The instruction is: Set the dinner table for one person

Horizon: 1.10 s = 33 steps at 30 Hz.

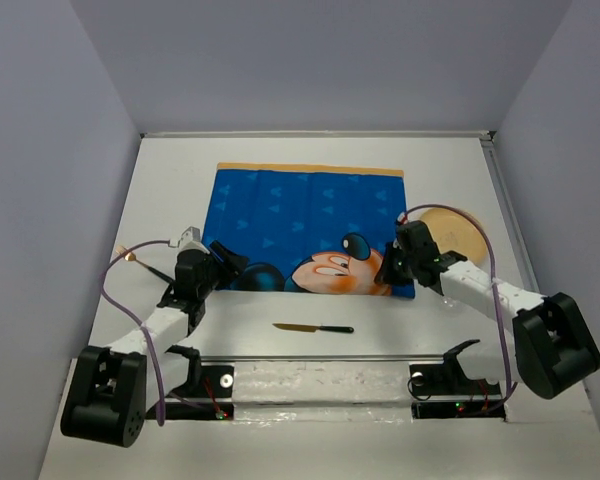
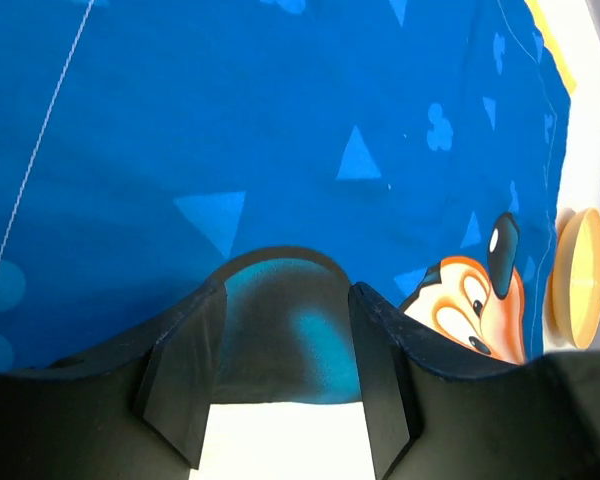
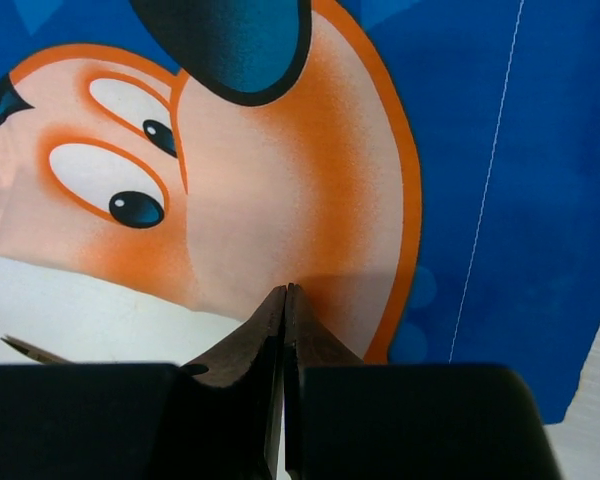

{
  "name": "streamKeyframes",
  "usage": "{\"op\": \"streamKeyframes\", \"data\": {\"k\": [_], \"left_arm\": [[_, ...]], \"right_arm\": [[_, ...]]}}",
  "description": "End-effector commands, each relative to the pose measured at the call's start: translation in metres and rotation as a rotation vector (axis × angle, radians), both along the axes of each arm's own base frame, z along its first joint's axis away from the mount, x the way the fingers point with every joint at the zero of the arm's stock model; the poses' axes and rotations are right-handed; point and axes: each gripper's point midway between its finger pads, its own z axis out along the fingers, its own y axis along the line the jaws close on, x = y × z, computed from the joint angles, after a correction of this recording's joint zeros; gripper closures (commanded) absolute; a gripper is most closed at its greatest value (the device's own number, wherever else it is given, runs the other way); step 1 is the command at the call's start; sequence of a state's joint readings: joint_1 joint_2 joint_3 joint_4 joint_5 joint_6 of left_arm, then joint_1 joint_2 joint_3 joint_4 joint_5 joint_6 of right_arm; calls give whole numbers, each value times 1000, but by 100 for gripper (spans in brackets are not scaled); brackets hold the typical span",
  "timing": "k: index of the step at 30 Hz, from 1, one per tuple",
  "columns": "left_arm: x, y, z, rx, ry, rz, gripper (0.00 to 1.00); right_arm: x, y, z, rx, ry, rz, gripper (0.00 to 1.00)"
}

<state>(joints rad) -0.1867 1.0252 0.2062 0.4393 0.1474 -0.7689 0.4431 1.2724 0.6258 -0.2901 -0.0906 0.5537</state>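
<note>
Two wrist views outdo the overhead: the left gripper (image 2: 288,315) stands half open over the near edge of the Mickey Mouse placemat (image 2: 280,130). The right gripper (image 3: 285,300) is pressed closed, perhaps nipping its near hem. The dinner table (image 1: 170,180) spreads beneath the placemat.

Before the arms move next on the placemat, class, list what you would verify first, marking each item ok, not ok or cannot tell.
1. Left gripper open astride the placemat at its near edge: ok.
2. Right gripper shut at the placemat's near edge: ok.
3. The placemat really pinched in the Right gripper: cannot tell.
4. Knife lies on the dinner table, clear of the placemat: ok.
5. Plate beside the placemat, not on it: ok.
</note>
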Motion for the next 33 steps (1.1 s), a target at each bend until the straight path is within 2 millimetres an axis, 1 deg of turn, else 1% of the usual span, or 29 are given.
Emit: {"op": "streamKeyframes", "data": {"k": [1,2,3,5,6,8,10,11,12,13,14,15,16,17,19,20,22,23,24,25,26,27,28,29,30,31,32,33], "left_arm": [[-1,2,1,-48,-60,38,38],[-8,3,-8,-69,-29,58,37],[-11,4,-12,-76,-20,66,37],[-13,8,-14,-79,-15,75,34],[-13,9,-13,-84,-15,80,34],[-15,11,-12,-80,-11,77,33],[-16,14,-9,-70,-24,76,33],[-19,14,-12,-68,-12,71,33],[-19,14,-8,-69,-29,67,33],[-22,14,-10,-64,-21,66,33],[-23,14,-9,-64,-26,63,33],[-22,14,-3,-65,-48,60,33],[-24,14,-3,-62,-43,61,33],[-22,17,1,-53,-54,69,33],[-21,17,9,-46,-78,68,33],[-17,18,20,-34,-107,65,33],[-11,19,33,-15,-139,58,33],[-9,19,40,-9,-153,57,33],[-4,18,59,-8,-203,50,33],[-3,17,68,-11,-225,43,33],[-2,13,83,-23,-253,23,33],[-2,11,93,-31,-277,12,33],[-3,8,107,-39,-309,-2,33],[-4,6,114,-38,-315,-15,33],[-3,0,135,-41,-356,-46,32],[-3,-2,141,-25,-366,-69,32],[-5,-6,149,-22,-380,-98,31],[-4,-8,170,-14,-426,-113,31]], "right_arm": [[-6,4,-13,53,0,-47,94],[-9,3,-16,57,5,-60,94],[-19,1,-26,49,26,-61,94],[-20,-3,-31,40,30,-81,93],[-21,-4,-32,36,35,-82,93],[-20,-6,-30,21,33,-90,93],[-13,-10,-22,1,-3,-101,92],[-4,-15,-13,-32,-43,-111,92],[2,-15,-5,-39,-68,-110,91],[6,-17,2,-53,-85,-107,90],[22,-14,21,-66,-143,-96,87],[31,-15,30,-69,-168,-96,85],[39,-12,38,-72,-187,-85,84],[57,-10,51,-81,-215,-82,80],[76,-4,60,-91,-240,-75,77],[93,5,62,-101,-240,-58,75],[108,16,57,-99,-222,-33,75],[115,24,55,-83,-217,-17,80],[126,31,48,-80,-203,-12,82],[131,35,45,-74,-195,-9,83],[135,40,34,-66,-175,-2,84],[140,44,40,-53,-194,0,85],[148,47,33,-57,-187,2,86],[152,49,30,-59,-186,3,86],[156,50,27,-65,-187,11,87],[164,54,18,-74,-175,16,88],[167,55,13,-82,-170,20,88],[171,57,9,-87,-164,25,89]]}}
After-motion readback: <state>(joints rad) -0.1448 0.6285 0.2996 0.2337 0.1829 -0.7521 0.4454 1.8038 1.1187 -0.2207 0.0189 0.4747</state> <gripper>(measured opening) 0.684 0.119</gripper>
